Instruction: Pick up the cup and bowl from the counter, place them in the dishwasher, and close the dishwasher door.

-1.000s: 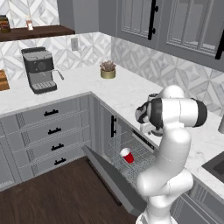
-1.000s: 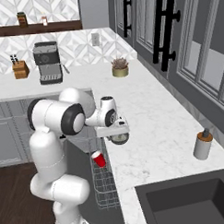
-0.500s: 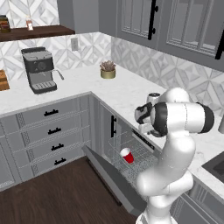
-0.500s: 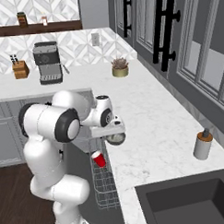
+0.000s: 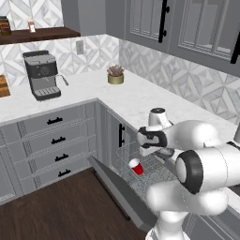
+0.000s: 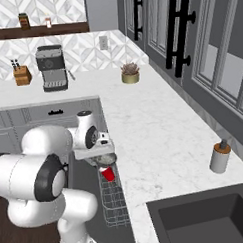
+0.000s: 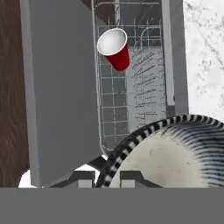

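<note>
Cup (image 7: 114,48) lies on its side in the rack (image 7: 131,100) of the open dishwasher (image 5: 140,180), upper centre of the hand view, white mouth toward upper left; in the left base view it shows as a red spot (image 5: 136,166) at centre, just below the hand. That half of the task looks done. Bowl (image 7: 175,153) takes up the lower right of the hand view, close under the camera, striped rim arcing up toward the rack; in the right base view it sits under the gripper (image 6: 102,157) at left centre, just above the cup (image 6: 108,173). Finger tips at the bottom edge of the hand view straddle the near rim and stand narrow, apparently pinched on the bowl's wall, though the contact itself is too low in frame to confirm. Door (image 7: 59,87) hangs down and open, a flat grey slab on the left of the hand view. Judgement: the bowl is stiff, light, glazed-smooth, so a rim pinch is the only hold; shallow wall gives little purchase, and held off-centre it may swing or slip if tilted. Would chip if dropped on the wires. Counter (image 6: 159,137) runs along the right.
</note>
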